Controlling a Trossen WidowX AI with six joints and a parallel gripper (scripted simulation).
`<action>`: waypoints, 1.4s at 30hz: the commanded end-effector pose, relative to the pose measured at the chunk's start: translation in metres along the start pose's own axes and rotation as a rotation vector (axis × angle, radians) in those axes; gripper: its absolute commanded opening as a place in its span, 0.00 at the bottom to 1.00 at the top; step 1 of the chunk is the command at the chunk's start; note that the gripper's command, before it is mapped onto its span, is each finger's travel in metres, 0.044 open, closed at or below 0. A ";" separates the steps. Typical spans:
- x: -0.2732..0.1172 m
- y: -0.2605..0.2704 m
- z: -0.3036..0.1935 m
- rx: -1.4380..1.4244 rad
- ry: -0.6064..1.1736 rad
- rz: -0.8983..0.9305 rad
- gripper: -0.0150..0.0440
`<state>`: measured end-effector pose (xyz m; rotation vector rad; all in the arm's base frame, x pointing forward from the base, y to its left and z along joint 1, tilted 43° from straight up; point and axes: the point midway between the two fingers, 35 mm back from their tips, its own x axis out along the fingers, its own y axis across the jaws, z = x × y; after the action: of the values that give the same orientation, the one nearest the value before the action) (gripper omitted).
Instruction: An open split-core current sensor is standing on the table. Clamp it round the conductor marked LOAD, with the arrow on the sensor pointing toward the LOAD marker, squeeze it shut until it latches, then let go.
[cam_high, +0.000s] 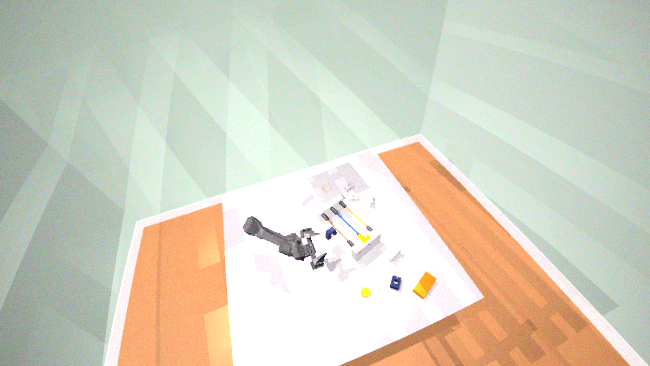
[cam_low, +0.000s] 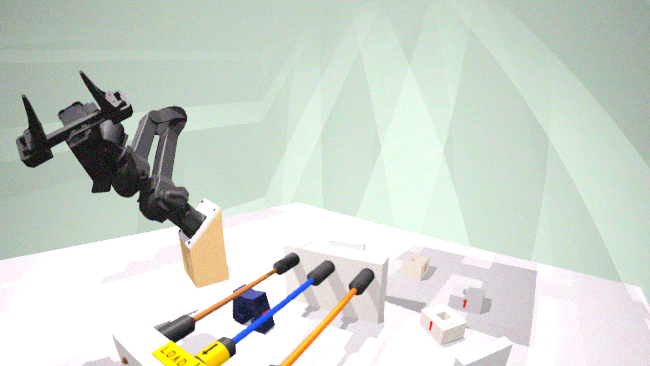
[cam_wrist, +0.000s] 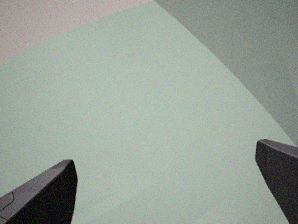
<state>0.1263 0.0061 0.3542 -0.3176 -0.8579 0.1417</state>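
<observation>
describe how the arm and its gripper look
The arm is dark grey to black, with slim, straight-sided links between bulky rounded joints. Its gripper has a straight crossbar carrying two black fingers that taper to narrow tips. I can make out no sleeve, and no lettering is readable on either.

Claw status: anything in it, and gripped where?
Nothing held. The claw is wide open, with no object between its fingers.
</observation>
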 end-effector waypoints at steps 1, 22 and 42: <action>0.001 -0.002 0.000 0.008 0.001 -0.005 0.98; 0.099 0.005 -0.165 0.313 0.808 -0.149 1.00; 0.016 0.020 -0.292 -0.056 1.724 -0.485 1.00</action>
<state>0.3593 -0.0285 0.2067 -0.0417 0.6077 -0.4062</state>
